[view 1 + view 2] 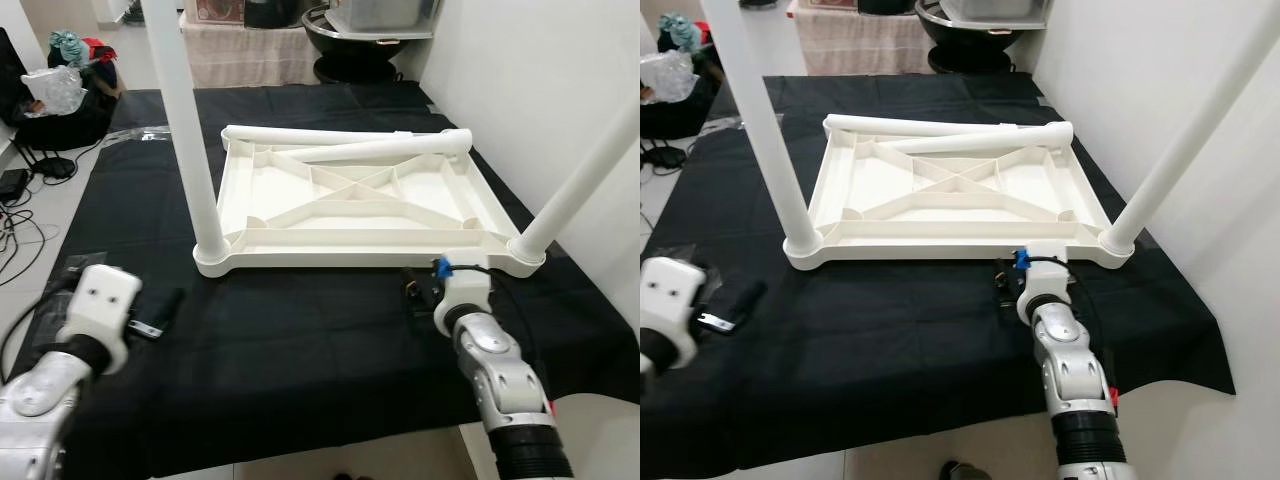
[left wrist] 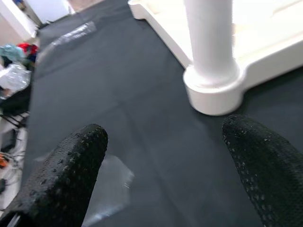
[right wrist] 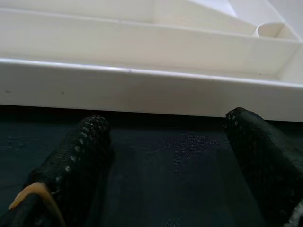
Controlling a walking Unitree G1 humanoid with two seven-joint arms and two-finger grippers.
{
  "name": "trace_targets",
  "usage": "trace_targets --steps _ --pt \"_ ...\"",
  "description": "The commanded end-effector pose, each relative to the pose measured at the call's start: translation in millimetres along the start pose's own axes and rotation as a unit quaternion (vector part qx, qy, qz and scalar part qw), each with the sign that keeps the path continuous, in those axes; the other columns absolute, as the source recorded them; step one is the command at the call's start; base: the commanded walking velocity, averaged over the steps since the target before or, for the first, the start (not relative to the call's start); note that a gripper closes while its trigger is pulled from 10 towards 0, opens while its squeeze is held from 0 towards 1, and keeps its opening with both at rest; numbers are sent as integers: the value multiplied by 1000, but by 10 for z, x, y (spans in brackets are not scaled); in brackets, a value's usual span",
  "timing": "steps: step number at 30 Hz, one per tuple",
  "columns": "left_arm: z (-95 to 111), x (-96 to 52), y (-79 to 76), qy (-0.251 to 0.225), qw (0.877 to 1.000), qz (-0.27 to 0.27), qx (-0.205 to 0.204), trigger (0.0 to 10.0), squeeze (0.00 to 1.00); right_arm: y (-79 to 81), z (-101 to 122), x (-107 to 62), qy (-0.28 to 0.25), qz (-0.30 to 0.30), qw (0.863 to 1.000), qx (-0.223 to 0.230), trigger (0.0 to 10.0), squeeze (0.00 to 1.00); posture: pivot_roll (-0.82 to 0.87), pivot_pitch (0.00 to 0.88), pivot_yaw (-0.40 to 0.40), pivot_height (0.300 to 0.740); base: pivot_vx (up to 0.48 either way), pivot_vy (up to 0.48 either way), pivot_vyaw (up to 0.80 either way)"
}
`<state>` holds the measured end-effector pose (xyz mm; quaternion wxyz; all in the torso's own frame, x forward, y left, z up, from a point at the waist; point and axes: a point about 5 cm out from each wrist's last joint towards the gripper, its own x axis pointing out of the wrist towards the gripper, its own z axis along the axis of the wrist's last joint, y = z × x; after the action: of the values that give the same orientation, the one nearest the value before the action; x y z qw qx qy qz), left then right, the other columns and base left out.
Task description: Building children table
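Observation:
The white plastic tabletop lies upside down on a black cloth. Two white legs stand upright in its near corners, the left leg and the right leg. Two loose legs rest across its far edge. My left gripper hovers low over the cloth, left of the near-left corner socket, open and holding nothing. My right gripper sits just in front of the tabletop's near rim, close to the near-right corner, open and holding nothing.
A white wall runs along the right side. Bags and cables clutter the floor at the back left. A dark bowl and shelving stand behind the cloth. Clear plastic wrap lies by the left gripper.

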<state>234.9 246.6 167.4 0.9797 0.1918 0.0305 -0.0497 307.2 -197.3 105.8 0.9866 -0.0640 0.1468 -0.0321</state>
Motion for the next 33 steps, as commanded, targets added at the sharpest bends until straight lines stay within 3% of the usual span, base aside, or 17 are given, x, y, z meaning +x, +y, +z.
trace_targets --steps 1,9,13,18,28,33 --pt "-2 20 46 4 1000 3 13 10000 0 -28 -30 23 19 -16 1000 -8 10000 0 92 84 -73 740 0 0 0" --pt "29 180 339 4 997 45 68 10000 0 -228 82 54 44 -103 994 -13 10000 0 81 123 -71 740 0 0 0" --pt "51 223 399 -3 996 56 70 10000 0 -233 86 41 50 -104 993 -10 10000 0 78 126 -65 740 0 0 0" --pt "75 390 558 1 989 96 112 10000 0 -273 16 -18 74 -122 990 -6 10000 0 74 147 -62 740 0 0 0" --pt "61 566 531 -11 981 120 152 10000 0 -350 -22 -74 92 -143 985 6 10000 0 62 168 -47 740 0 0 0" --pt "79 642 363 -40 979 116 163 10000 0 -350 -4 -87 92 -145 985 19 10000 0 60 174 -43 740 0 0 0"
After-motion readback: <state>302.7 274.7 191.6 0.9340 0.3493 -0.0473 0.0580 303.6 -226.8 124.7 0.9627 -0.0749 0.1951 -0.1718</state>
